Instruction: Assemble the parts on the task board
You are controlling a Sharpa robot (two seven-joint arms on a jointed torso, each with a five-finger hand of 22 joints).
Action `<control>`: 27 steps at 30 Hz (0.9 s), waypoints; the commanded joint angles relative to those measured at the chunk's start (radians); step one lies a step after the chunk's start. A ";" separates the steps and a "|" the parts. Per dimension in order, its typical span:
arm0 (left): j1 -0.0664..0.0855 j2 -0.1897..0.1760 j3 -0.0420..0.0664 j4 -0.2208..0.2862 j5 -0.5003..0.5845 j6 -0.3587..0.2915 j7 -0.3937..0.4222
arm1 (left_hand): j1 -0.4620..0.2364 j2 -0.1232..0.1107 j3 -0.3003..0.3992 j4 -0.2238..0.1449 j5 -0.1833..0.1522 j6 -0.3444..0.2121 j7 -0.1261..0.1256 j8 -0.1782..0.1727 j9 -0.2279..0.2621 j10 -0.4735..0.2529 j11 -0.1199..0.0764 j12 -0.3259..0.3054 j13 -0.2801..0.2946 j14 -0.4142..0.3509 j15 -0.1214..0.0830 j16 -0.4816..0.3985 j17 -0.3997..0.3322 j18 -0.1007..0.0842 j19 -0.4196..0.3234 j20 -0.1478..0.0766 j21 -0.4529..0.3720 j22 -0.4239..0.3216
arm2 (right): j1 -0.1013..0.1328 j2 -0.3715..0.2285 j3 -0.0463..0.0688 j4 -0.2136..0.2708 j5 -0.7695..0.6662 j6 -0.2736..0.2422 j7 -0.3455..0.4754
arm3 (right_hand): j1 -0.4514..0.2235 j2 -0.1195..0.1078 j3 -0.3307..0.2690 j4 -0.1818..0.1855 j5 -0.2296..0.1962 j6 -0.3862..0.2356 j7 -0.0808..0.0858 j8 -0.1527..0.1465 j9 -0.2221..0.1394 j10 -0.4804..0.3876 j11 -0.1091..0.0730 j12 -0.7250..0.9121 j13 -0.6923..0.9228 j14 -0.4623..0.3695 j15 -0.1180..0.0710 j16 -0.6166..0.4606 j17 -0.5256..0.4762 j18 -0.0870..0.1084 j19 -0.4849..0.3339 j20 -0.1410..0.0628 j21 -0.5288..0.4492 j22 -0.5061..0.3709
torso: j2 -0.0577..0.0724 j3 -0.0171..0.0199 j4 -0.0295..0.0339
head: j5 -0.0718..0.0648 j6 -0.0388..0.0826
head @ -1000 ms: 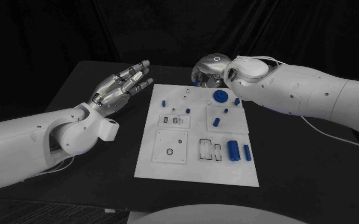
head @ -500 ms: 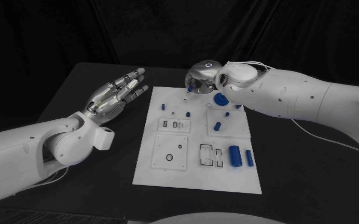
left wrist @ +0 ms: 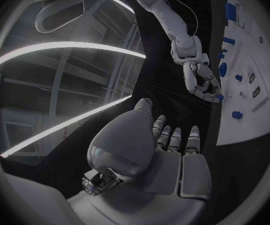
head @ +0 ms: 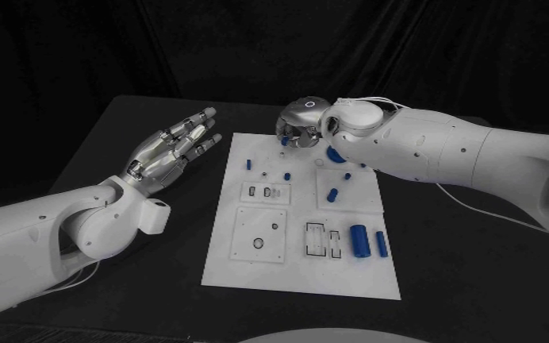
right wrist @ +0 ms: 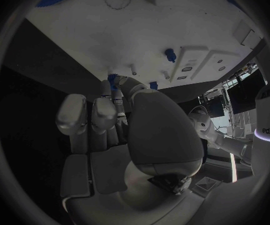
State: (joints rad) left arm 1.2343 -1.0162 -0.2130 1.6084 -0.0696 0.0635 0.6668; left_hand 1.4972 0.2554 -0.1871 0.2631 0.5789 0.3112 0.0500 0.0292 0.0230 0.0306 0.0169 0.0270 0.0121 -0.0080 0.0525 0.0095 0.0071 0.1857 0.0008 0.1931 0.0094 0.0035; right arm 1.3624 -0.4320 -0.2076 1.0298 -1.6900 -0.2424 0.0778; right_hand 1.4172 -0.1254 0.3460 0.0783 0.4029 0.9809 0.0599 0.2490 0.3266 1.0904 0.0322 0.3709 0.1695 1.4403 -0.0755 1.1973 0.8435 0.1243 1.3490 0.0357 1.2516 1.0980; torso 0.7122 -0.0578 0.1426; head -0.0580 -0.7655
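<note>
We see one white task board (head: 300, 267) lying flat in the middle of the black desk (head: 458, 263), with about ten small blue parts (head: 358, 239) on it, mostly on its right half: short cylinders, pegs and a round disc. Our right hand (head: 300, 126) hangs over the board's far edge, fingers (right wrist: 119, 92) curled round a small blue part (right wrist: 114, 78). Our left hand (head: 174, 146) hovers left of the board, flat, fingers spread, holding nothing

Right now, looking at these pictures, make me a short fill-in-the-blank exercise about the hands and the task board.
1. The right hand pinches a small ____ part in its fingertips.
2. The left hand holds nothing, its fingers ____.
3. The task board is a ____ plate on the black table.

Missing words: blue; apart; white
</note>
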 commanded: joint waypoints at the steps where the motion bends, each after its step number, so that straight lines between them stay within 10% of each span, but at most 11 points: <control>1: 0.002 0.003 0.001 -0.001 -0.001 0.008 0.019 | 0.008 -0.003 0.025 -0.011 0.013 0.006 -0.002 0.019 0.016 0.003 0.012 0.013 0.003 0.008 0.013 -0.010 -0.007 -0.004 0.005 0.004 -0.005 0.000 | -0.004 0.003 0.001 -0.004 -0.002 0.018 -0.017 | 0.019 -0.005 0.018 -0.003 -0.006 0.019 0.018 0.056 0.074 0.015 -0.009 -0.018 0.000 -0.009 0.002 0.008 0.013 -0.024 0.006 0.000 0.026 0.021 | -0.001 -0.0010 -0.0009 | 0.000 -0.002; 27: 0.002 0.012 0.001 -0.015 -0.001 0.020 0.010 | 0.012 0.002 0.031 -0.013 0.014 0.002 0.002 0.018 0.016 0.001 0.015 0.013 0.003 0.008 0.019 -0.010 -0.007 -0.004 0.005 0.007 -0.005 0.000 | -0.016 0.005 0.001 -0.019 -0.002 0.036 -0.042 | 0.018 -0.001 0.026 -0.008 -0.002 -0.006 0.014 0.037 0.076 -0.009 -0.001 -0.047 -0.002 -0.021 0.009 -0.002 0.002 -0.023 -0.006 0.006 0.021 0.022 | -0.005 -0.0010 -0.0014 | -0.002 -0.011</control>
State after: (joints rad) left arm 1.2343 -1.0061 -0.2130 1.5927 -0.0696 0.0692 0.6653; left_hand 1.4973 0.2554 -0.1871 0.2631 0.5789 0.3110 0.0502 0.0292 0.0233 0.0325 0.0188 0.0270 0.0121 -0.0030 0.0577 0.0096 0.0071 0.1857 0.0007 0.1934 0.0094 0.0035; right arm 1.3502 -0.4272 -0.2069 1.0152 -1.6887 -0.2225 0.0597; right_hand 1.4172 -0.1253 0.3462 0.0783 0.4009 0.9603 0.0678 0.2489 0.3446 1.0898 0.0326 0.3403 0.1697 1.4290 -0.0643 1.1970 0.8430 0.1242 1.3486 0.0360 1.2516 1.1049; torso 0.7074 -0.0593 0.1420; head -0.0610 -0.7758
